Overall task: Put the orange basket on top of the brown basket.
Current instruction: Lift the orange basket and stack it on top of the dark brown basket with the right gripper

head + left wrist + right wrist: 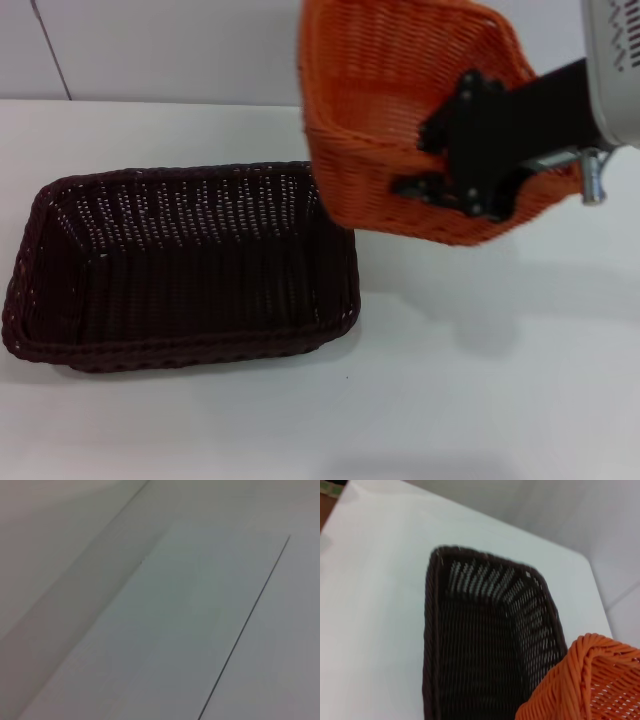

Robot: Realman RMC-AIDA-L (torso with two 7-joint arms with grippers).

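Note:
The orange basket hangs in the air at the upper right of the head view, tilted with its opening towards me. My right gripper is shut on its near rim, black fingers clamped over the weave. Its lower left corner hovers just above the right far corner of the brown basket, which rests upright and empty on the white table at the left. The right wrist view looks down into the brown basket, with a corner of the orange basket in front of it. My left gripper is out of view.
The white table stretches in front of and to the right of the brown basket. A pale wall stands behind it. The left wrist view shows only plain white surfaces with a thin dark seam.

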